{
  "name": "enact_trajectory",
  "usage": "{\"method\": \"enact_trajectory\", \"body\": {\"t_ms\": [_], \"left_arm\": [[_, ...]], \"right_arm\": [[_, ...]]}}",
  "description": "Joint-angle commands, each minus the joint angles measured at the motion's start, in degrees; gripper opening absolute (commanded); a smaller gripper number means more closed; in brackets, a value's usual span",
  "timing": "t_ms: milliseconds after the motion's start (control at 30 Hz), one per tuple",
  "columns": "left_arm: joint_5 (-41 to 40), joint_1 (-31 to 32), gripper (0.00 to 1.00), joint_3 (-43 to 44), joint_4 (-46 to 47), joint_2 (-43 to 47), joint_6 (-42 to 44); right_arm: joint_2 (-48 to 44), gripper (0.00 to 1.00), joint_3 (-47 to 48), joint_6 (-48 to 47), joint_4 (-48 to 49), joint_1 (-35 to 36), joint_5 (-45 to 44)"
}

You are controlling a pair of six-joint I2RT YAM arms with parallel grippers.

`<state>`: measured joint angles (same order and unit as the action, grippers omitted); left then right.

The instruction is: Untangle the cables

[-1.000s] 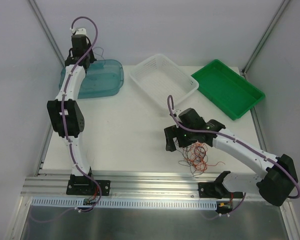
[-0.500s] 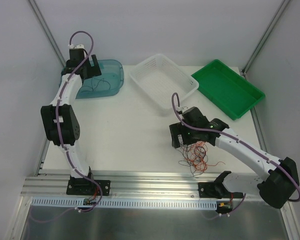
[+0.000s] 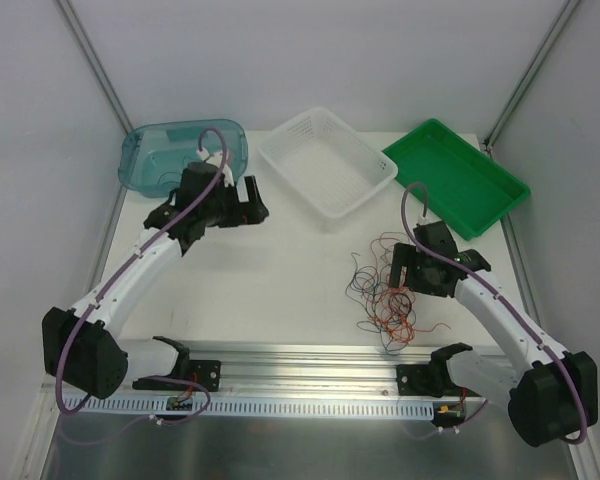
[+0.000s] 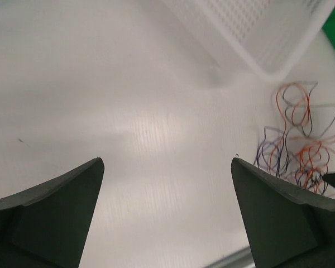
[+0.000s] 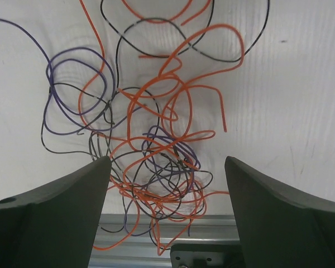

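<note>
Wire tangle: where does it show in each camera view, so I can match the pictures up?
Top view: the wire tangle lies on the table, right of centre, near the front edge.
Left wrist: at the right edge, below the white basket.
Right wrist: centre of frame.
Shared landmarks: the white basket in the top and left wrist views; the metal front rail in the top and right wrist views.
</note>
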<state>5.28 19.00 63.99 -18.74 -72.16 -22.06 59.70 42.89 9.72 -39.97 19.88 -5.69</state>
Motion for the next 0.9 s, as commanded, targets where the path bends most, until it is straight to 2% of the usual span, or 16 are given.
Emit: {"method": "enact_trajectory", "body": {"t_ms": [0,67,133,233,433,600,633,667,733,867], "left_arm": [[2.9,5.8,0.99,-8.1,-1.6,4.3,-5.6],[1.5,11.2,0.99,-10.4,-1.2,4.9,-7.5],[0.6,14.2,0.99,-12.7,-0.9,4.6,-8.3],[0.1,18.3,0.99,-15.3,-0.2,4.2,-11.6],[-1.8,20.9,0.99,-20.7,0.7,7.6,-16.9],[-3.6,21.0,0.98,-25.9,0.7,14.6,-19.6],[-4.6,20.9,0.97,-26.7,0.7,15.8,-20.1],[-4.9,20.9,0.96,-27.5,0.6,18.3,-20.8],[-4.9,20.9,0.96,-29.4,0.5,20.2,-21.1],[-5.5,20.9,0.95,-30.1,0.4,21.3,-22.0]], "right_arm": [[0.7,0.87,-2.4,2.6,3.9,-0.2,4.1],[2.3,0.87,-4.0,2.9,6.3,-0.2,5.0],[3.8,0.87,-5.0,2.9,8.7,-0.3,5.2],[8.0,0.82,-5.8,2.9,12.1,0.9,10.3],[16.9,0.66,-0.1,2.0,14.6,12.6,14.5],[21.5,0.26,5.3,2.6,17.7,22.5,20.9],[22.6,0.14,6.5,2.2,17.6,24.2,21.3],[23.1,0.09,9.2,1.8,17.6,27.4,21.4],[24.2,0.01,11.5,0.9,15.7,29.9,21.2],[22.7,0.01,14.1,-2.2,11.3,31.6,16.5]]}}
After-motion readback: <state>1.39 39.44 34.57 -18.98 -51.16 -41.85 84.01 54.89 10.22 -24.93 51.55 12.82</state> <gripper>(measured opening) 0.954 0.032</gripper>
